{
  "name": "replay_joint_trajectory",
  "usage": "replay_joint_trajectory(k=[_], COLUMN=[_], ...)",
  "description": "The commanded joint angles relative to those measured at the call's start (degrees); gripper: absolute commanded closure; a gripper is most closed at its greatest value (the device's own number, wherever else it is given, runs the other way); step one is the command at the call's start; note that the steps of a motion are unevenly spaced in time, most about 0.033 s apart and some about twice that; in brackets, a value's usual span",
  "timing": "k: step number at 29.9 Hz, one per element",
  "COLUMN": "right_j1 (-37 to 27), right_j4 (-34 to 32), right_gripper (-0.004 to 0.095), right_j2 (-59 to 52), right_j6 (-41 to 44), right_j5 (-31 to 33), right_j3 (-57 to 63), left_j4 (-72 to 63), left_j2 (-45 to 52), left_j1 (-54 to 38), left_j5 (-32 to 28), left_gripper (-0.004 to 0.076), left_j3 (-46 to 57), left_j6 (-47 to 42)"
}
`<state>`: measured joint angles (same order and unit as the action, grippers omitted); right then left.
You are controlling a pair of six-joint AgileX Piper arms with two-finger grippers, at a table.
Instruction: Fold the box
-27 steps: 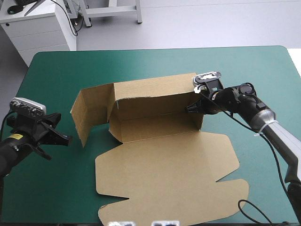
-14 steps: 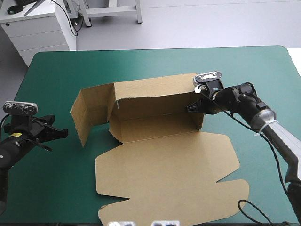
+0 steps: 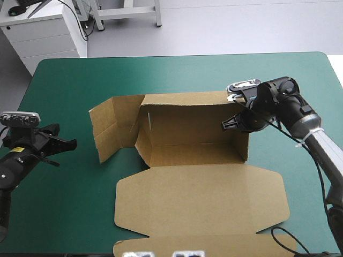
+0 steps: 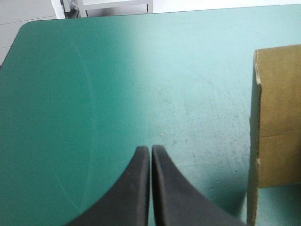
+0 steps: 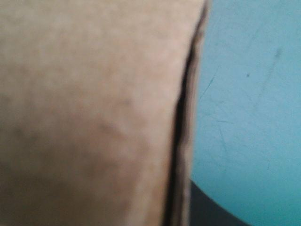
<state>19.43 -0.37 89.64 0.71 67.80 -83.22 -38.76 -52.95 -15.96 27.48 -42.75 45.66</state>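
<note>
High view, I see the box (image 3: 193, 134) mid-table on the teal-green cover (image 3: 69, 80), walls up; left gripper (image 3: 74, 142) closed, apart from it; right gripper (image 3: 225, 125) clamps its right wall, mostly hidden

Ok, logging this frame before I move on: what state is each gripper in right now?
Left gripper: shut, holding nothing.
Right gripper: shut on the box, at its right wall.
</note>
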Motion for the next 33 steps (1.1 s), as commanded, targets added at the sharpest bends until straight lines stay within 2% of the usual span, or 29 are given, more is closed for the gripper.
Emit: replay_joint_trajectory(k=[1, 7, 10, 18, 24, 33], right_j1=[-0.32, -0.32, -0.32, -0.32, -0.32, -0.32], right_j4=[-0.54, 9.56, 10.82, 8.31, 6.62, 2.42], right_gripper=[0.0925, 0.0925, 0.0923, 0.0923, 0.0923, 0.0923], right_j2=[-2.31, -2.45, -2.45, -1.65, 4.25, 13.75], right_j6=[-0.71, -0.71, 0.77, 1.17, 1.31, 1.31], right_j5=[3.7, 3.81, 3.81, 3.81, 3.51, -2.71], right_j3=[-2.36, -2.11, -1.66, -1.66, -2.39, -8.3], left_j4=[1.34, 6.41, 6.81, 7.12, 6.99, 6.63], left_j2=[-0.42, -0.57, -0.79, -1.57, -1.57, -1.57], left_j1=[3.12, 7.33, 7.33, 7.07, 7.07, 7.07], left_j5=[-3.94, -5.37, -6.01, -5.86, -5.86, -5.16], left_gripper=[0.0724, 0.0724, 0.0724, 0.0724, 0.0724, 0.0724], left_j3=[-1.63, -1.63, -1.63, -1.63, -1.63, -1.63], left_j6=[-0.18, -0.76, -8.25, -9.14, -9.14, -9.14])
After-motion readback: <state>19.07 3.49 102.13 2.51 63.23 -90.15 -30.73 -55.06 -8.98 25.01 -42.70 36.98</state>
